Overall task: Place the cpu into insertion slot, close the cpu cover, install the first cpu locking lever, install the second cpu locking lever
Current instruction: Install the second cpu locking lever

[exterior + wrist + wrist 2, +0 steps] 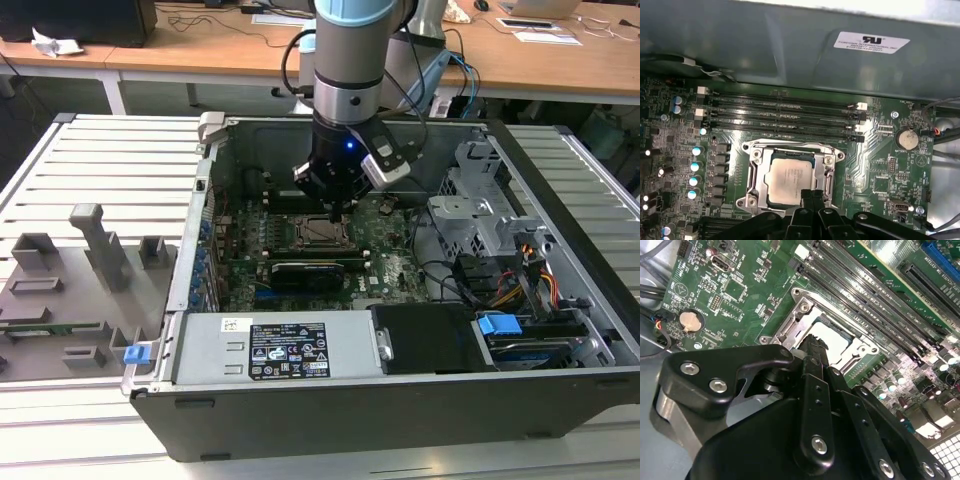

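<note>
The cpu (789, 177) is a pale silver square lying flat in its socket on the green motherboard (390, 265); it also shows as cpu (838, 336) and cpu (325, 230). The grey metal cpu cover (754, 172) lies down around it, with the chip showing through its window. In the second wrist view the cpu cover (790, 327) is seen edge on. My gripper (810, 194) is shut with nothing between its black fingers. Its tips sit at one edge of the cover; I cannot tell whether they touch. The gripper (335, 210) hangs just above the socket, and the gripper (815, 344) hides part of it.
Memory slots (785, 112) run beside the socket, close to the grey case wall (790, 45). A coin battery (905, 139) sits off to one side. The open case holds a power supply (270, 350), a drive cage (480, 215) and cables (510, 285). A grey fixture (90, 260) stands at the exterior view's left.
</note>
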`<state>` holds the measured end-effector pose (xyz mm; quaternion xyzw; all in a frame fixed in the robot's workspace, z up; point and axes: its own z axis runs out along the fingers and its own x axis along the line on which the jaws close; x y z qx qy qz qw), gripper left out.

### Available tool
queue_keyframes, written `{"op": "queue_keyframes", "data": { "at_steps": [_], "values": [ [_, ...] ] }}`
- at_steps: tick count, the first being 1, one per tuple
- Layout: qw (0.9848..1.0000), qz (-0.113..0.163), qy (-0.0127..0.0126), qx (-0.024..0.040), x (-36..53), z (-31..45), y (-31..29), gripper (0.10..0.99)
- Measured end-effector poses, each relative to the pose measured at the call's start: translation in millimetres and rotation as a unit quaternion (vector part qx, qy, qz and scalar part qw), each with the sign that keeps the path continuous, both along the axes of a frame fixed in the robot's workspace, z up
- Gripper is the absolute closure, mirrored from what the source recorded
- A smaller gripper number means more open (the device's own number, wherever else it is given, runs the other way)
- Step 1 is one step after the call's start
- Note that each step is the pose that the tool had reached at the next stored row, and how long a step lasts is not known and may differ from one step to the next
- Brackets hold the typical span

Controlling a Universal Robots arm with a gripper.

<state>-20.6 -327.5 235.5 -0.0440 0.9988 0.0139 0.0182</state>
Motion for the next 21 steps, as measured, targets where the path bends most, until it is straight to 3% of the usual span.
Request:
{"op": "queue_keyframes", "data": {
  "at_steps": [7, 14, 17, 19, 21],
  "values": [
    [1.0000, 0.000, 0.0000, 0.0001, 0.1, 10.8, -1.8, 0.980],
    [1.0000, -0.001, 0.0000, 0.0005, 0.0, 9.6, -18.2, 0.980],
    [0.9999, -0.002, 0.0033, 0.0141, -0.1, 9.2, -21.0, 0.980],
    [0.9994, -0.002, 0.0041, 0.0353, -0.1, 9.0, -23.2, 0.980],
    [0.9991, -0.002, 0.0044, 0.0413, -0.1, 8.5, -25.7, 0.980]
  ]
}}
